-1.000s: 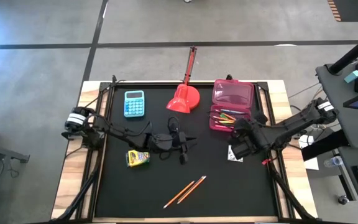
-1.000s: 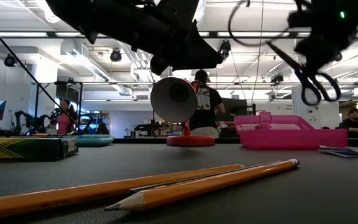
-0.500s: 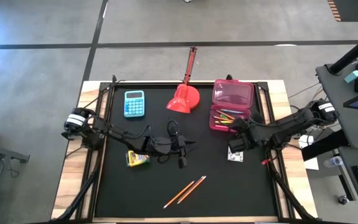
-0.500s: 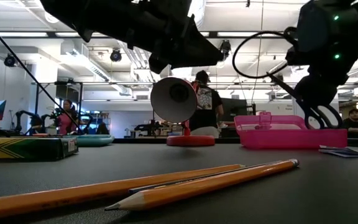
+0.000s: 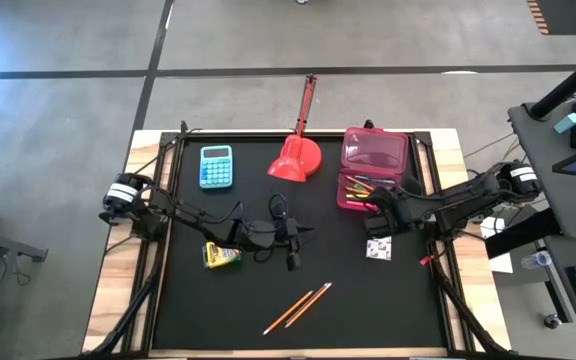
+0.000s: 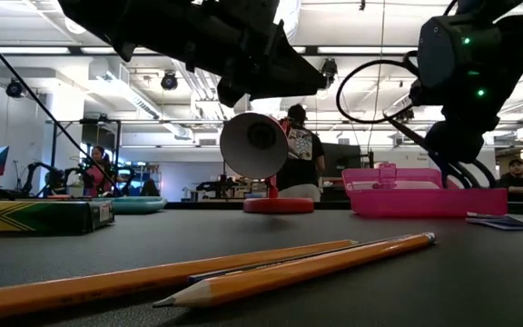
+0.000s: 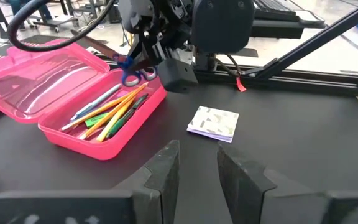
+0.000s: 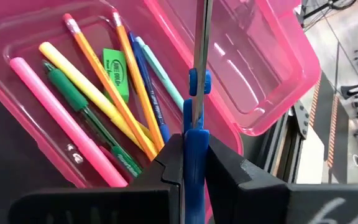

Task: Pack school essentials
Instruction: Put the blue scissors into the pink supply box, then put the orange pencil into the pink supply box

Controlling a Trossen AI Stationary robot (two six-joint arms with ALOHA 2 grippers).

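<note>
Right wrist view: right gripper (image 8: 193, 163) clamped on blue-handled scissors (image 8: 195, 106), angled over open pink case (image 8: 272, 74).

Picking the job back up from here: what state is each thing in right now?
pink pencil case: lid open, pens and pencils inside
scissors: held over the case
right gripper: shut on the scissors
left gripper: hovering mid-table, holding nothing
crayon box: lying on the mat, unpacked
two pencils: loose on the mat
white speckled square: flat on the mat
</note>
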